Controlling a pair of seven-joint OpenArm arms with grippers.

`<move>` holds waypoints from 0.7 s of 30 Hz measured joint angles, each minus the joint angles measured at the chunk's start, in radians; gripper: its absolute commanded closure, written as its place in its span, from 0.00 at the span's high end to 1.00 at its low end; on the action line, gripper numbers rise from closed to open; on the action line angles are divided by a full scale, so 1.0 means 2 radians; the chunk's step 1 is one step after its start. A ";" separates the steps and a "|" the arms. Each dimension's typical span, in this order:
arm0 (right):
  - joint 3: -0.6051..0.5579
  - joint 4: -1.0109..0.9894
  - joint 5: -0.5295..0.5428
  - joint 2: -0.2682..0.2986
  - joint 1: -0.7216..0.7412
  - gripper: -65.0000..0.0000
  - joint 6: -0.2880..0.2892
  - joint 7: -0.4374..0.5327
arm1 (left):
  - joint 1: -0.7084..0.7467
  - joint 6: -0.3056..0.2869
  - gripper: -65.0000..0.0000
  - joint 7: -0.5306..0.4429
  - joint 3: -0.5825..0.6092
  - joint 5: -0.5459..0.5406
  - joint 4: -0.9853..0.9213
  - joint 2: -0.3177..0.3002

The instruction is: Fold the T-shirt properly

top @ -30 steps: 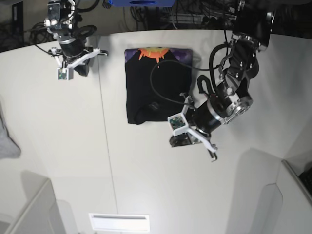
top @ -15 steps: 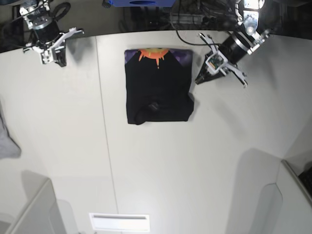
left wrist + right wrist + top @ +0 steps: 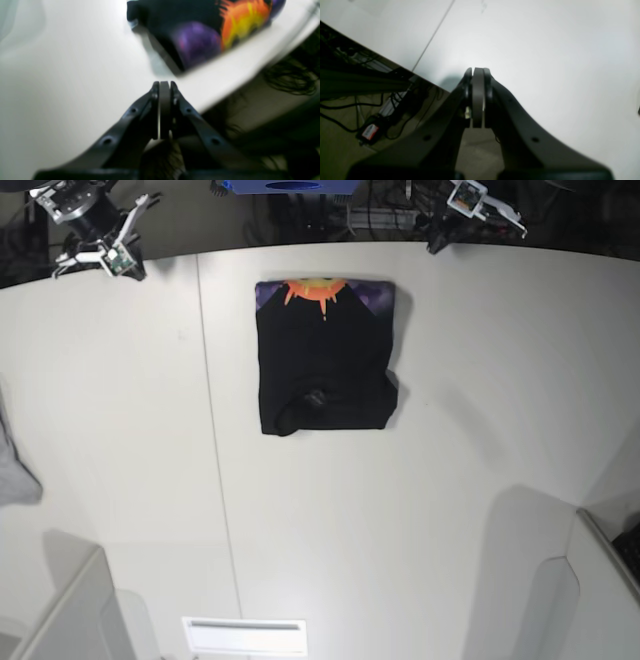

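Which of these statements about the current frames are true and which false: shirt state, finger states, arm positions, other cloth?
1. The T-shirt lies folded into a compact rectangle on the table. True.
2. The left gripper has its fingers clamped on the shirt. False: its fingers are shut on nothing, clear of the shirt.
3. The right gripper is wide open. False: it is shut and empty.
4. Both arms sit near the table's far edge. True.
5. A grey cloth covers the shirt. False: it lies apart at the table's left edge in the base view.
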 measured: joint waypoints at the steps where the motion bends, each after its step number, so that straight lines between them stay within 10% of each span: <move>1: 0.000 0.000 -0.001 -0.001 -0.009 0.00 0.000 0.000 | 0.006 0.003 0.00 -0.018 0.000 0.003 -0.018 0.001; 9: -0.007 0.000 -0.002 -0.008 -0.076 0.00 -0.001 -0.058 | 0.038 0.020 0.00 -0.118 0.001 0.001 -0.124 0.001; 21: -0.184 -0.135 -0.001 -0.028 -0.008 0.00 -0.006 -0.109 | -0.046 0.020 0.00 -0.195 0.007 0.004 -0.423 -0.025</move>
